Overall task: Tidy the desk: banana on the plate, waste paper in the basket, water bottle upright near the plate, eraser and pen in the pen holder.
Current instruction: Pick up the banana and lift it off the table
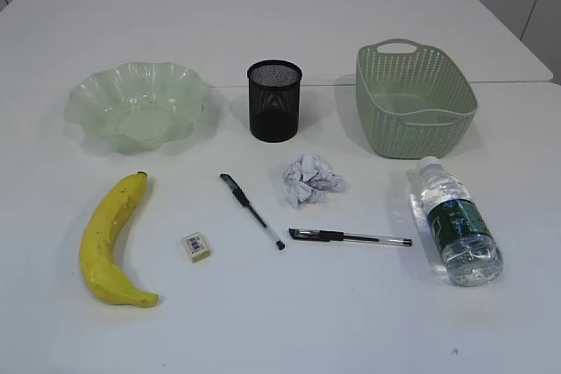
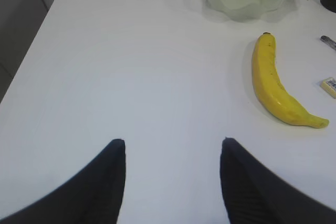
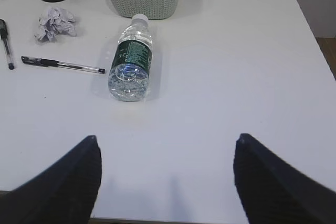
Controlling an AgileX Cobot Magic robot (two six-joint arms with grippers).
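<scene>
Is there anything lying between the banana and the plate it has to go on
Nothing visible. The banana lies on bare desk just in front of the plate; the eraser sits off to its right.

The white desk [image 1: 289, 321] carries everything, with the pen holder [image 1: 274, 100] standing at the back. Left of it sits the plate [image 1: 138, 104], right the basket [image 1: 414, 99]. In front lie the waste paper [image 1: 310, 179], two pens [image 1: 252, 210] [image 1: 350, 236], the eraser [image 1: 196, 246], the banana [image 1: 109, 240] front-left and the water bottle [image 1: 455, 223] on its side front-right.
</scene>
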